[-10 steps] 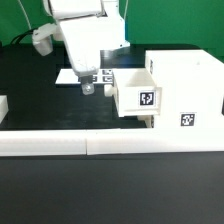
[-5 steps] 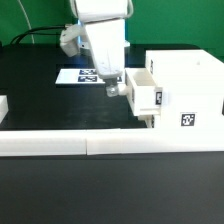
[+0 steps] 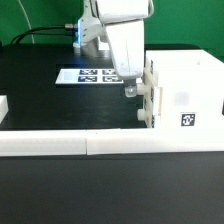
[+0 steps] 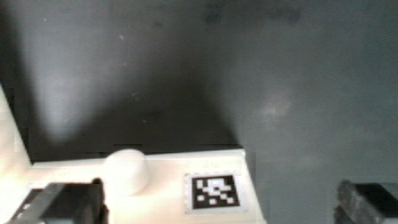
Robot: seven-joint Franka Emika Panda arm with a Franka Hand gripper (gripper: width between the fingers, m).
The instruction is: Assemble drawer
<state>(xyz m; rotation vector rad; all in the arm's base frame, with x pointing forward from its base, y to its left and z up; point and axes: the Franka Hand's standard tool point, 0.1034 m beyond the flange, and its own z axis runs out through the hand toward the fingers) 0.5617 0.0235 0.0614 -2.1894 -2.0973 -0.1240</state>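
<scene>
The tall white boxy housing [image 3: 186, 88] stands at the exterior view's right, with a tag on its front. A small white tray [image 3: 148, 95] with a knob sits in its open side, pushed almost fully in. My gripper [image 3: 130, 88] hangs right at the tray's knobbed front, fingers pointing down. In the wrist view the tray front shows its round knob [image 4: 125, 166] and a square tag [image 4: 217, 192]. The two dark fingers [image 4: 63, 205] stand far apart on either side of it. The gripper [image 4: 217, 208] is open and holds nothing.
The marker board [image 3: 92, 75] lies on the black table behind the gripper. A long low white border wall [image 3: 90, 145] runs along the front. A white part [image 3: 3, 106] is cut off at the exterior view's left edge.
The arm has moved toward the exterior view's right. The tray has slid with it from sticking well out of the housing to sitting almost fully inside.
</scene>
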